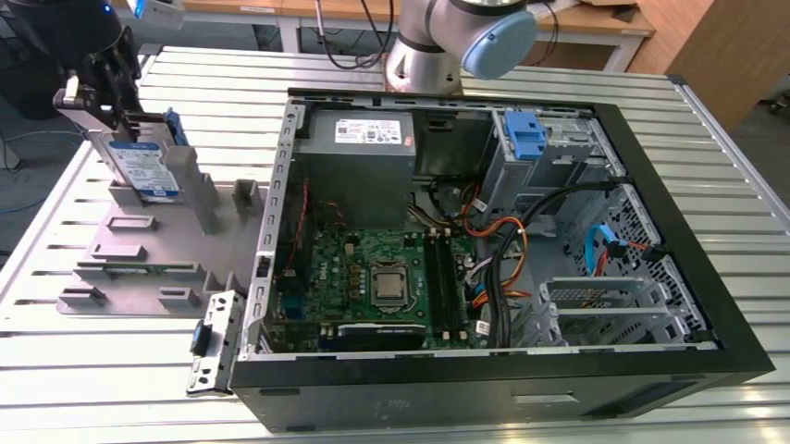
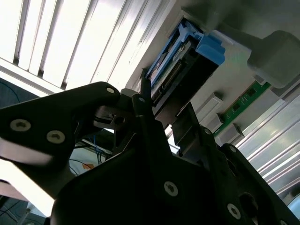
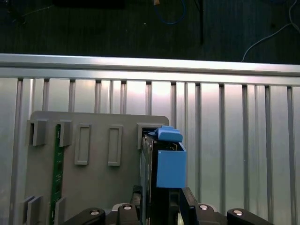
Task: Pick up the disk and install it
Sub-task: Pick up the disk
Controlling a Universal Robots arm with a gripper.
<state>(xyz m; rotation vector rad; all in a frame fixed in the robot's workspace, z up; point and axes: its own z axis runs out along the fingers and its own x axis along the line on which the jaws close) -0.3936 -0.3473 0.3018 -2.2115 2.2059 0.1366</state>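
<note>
The hand [image 1: 115, 118] sits at the far corner of the slatted metal counter [image 1: 74, 370], on the exterior view's left, with its upper body cut off by the frame edge. It is clamped on the disk [image 1: 142, 166], which stands upright on edge above the grey holder tray [image 1: 148, 250]. Its labelled face is turned toward the camera, and a blue rail runs along its side.

In the first wrist view the disk [image 3: 168, 164] appears edge-on, with a dark finger [image 3: 137, 194] close against one side and its partner against the other. The fingertips themselves are visible beside the disk. The tray's posts cover the disk's lower edge, so I cannot tell whether it rests in a slot or hangs just clear.

In the second wrist view the disk [image 2: 187, 61] is partly blocked by the hand's black body.

A green memory stick [image 3: 57, 164] lies in the tray, apart from the disk. The open computer case [image 1: 691, 277] stands just beside the tray.
</note>
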